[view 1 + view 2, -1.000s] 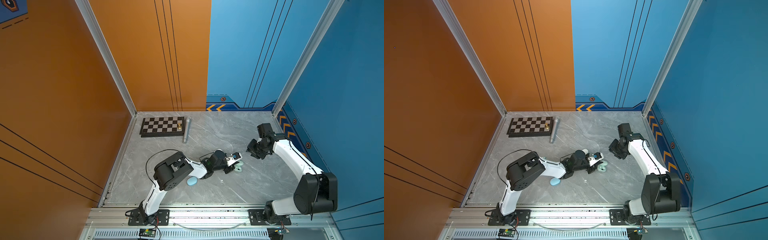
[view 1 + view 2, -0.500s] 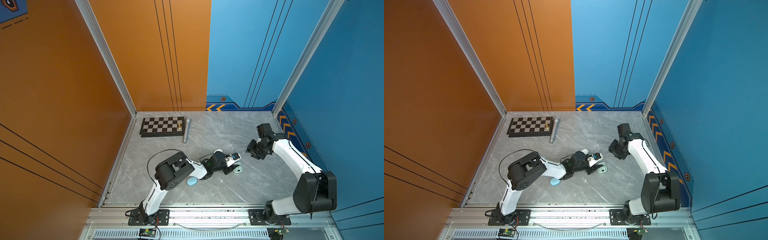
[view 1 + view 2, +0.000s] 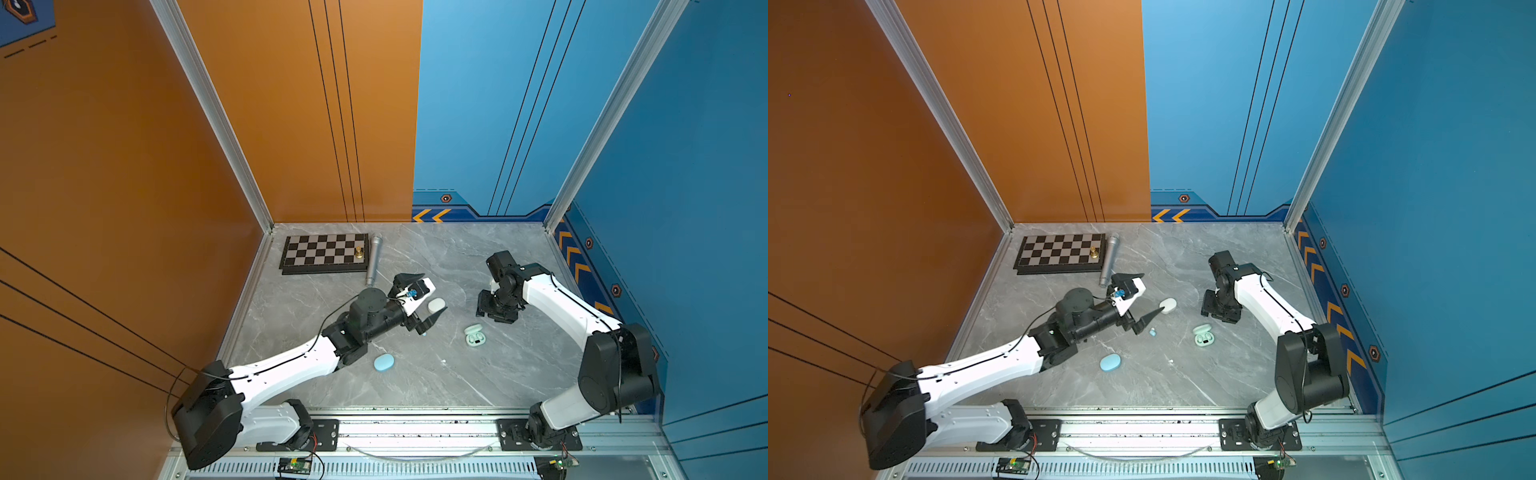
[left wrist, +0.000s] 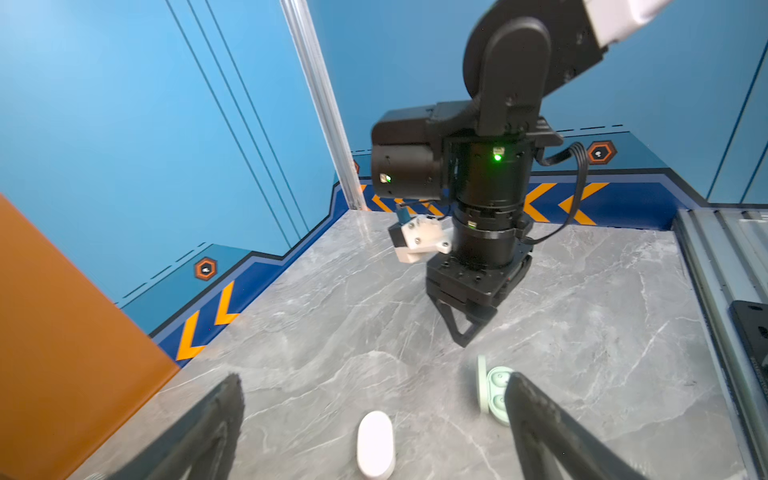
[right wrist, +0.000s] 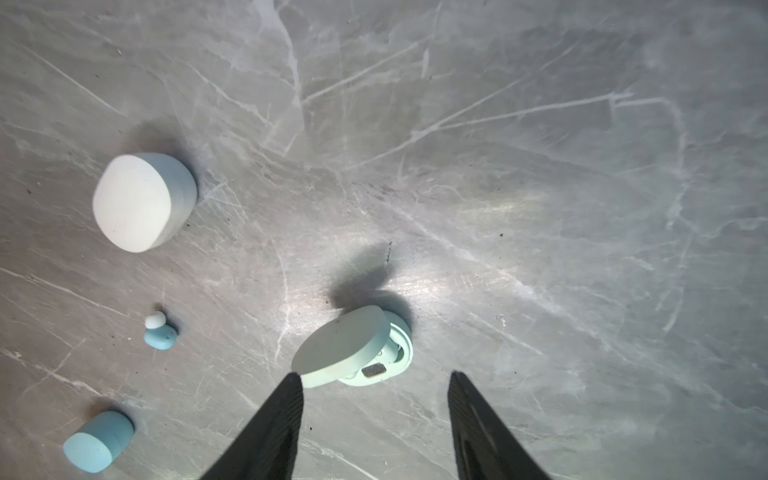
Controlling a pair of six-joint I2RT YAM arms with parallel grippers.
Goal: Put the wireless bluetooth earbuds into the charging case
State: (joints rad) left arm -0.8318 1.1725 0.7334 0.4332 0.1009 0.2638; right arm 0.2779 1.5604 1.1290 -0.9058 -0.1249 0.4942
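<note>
Work surface: grey veined tabletop, enclosed by an orange wall and a blue wall.

Left gripper: jaws wide apart, empty, near the white case (lid closed).

Right gripper: jaws apart, empty, near the open green charging case, which has green earbuds seated inside.

One blue earbud lies loose on the tabletop between the white case and the blue case.

No words or numbers legible — only orange chevrons and hexagon badges, possibly logos, on the blue skirting.
</note>
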